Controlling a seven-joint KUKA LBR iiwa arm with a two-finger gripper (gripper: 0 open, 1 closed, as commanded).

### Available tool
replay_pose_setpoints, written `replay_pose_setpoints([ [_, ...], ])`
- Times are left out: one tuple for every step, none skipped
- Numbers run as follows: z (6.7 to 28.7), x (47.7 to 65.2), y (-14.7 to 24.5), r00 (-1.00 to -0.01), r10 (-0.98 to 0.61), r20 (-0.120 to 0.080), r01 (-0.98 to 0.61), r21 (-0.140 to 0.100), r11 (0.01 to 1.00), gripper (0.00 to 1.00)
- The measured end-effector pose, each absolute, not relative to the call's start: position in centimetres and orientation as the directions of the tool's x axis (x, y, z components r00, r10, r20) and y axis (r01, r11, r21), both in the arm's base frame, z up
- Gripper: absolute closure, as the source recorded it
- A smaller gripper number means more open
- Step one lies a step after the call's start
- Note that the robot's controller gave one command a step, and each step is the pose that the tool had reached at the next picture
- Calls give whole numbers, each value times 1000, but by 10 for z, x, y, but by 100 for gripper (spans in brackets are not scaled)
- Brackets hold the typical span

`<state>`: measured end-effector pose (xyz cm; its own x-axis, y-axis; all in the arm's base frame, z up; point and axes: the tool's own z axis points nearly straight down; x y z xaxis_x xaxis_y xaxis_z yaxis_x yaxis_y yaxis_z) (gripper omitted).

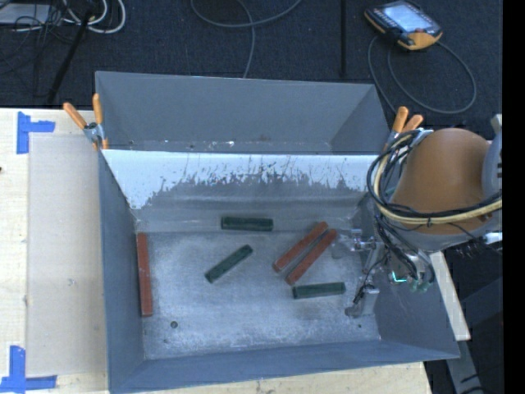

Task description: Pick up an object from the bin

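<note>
We see the claw (359, 300) low by the right wall of the bin (246, 359), just beside the end of a dark green bar (319, 289) lying flat; whether it is open or closed, we cannot tell. Two reddish-brown bars (305, 251) lie side by side near it.

Readable text, labels, brands, numbers, signs: none. Grey bin (246, 130), red-brown bars (305, 251) and dark green bars (246, 223) are unmarked. The screen of the handheld device (404, 21), far right, is too small to read.
</note>
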<state>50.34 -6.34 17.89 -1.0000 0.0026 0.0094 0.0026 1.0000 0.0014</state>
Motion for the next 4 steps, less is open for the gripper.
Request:
replay_pose_setpoints([
  [183,505,-63,-1000,0,1,0,0,1000,0],
  [117,503,-57,-999,34,-5,34,0,999,0],
  [107,497,-55,-990,143,5,143,0,990,0],
  [132,499,-55,-988,155,-1,155,0,988,0],
])
